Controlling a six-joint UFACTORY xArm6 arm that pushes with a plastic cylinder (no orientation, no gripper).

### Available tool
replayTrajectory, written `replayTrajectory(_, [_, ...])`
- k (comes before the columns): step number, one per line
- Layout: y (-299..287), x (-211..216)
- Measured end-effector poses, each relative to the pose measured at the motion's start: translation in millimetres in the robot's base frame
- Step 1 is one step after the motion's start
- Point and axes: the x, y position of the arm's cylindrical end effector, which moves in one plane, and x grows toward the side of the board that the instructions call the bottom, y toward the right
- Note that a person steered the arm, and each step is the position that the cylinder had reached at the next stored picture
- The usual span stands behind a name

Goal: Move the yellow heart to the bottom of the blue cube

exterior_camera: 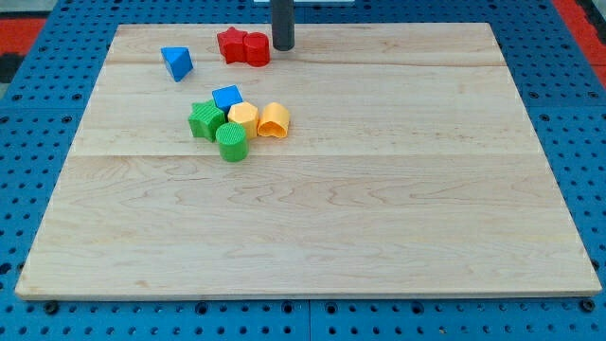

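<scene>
Yellow heart [274, 120] lies well below my tip [283, 47].

Open board [379, 208] below and right of the cluster, yellow heart [274, 119] free on its right, blue cube [227, 97] hemmed by yellow block [243, 116], green blocks [205, 120].

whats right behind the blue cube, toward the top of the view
Only bare board shows directly behind the blue cube; the red blocks and my tip sit farther back. The cube's rear faces are hidden.
</scene>
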Motion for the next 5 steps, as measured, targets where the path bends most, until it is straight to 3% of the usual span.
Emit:
replayTrajectory(2, [-22,-20])
replayTrajectory(3, [-9,17])
replayTrajectory(4, [25,82])
replayTrajectory(5, [20,117])
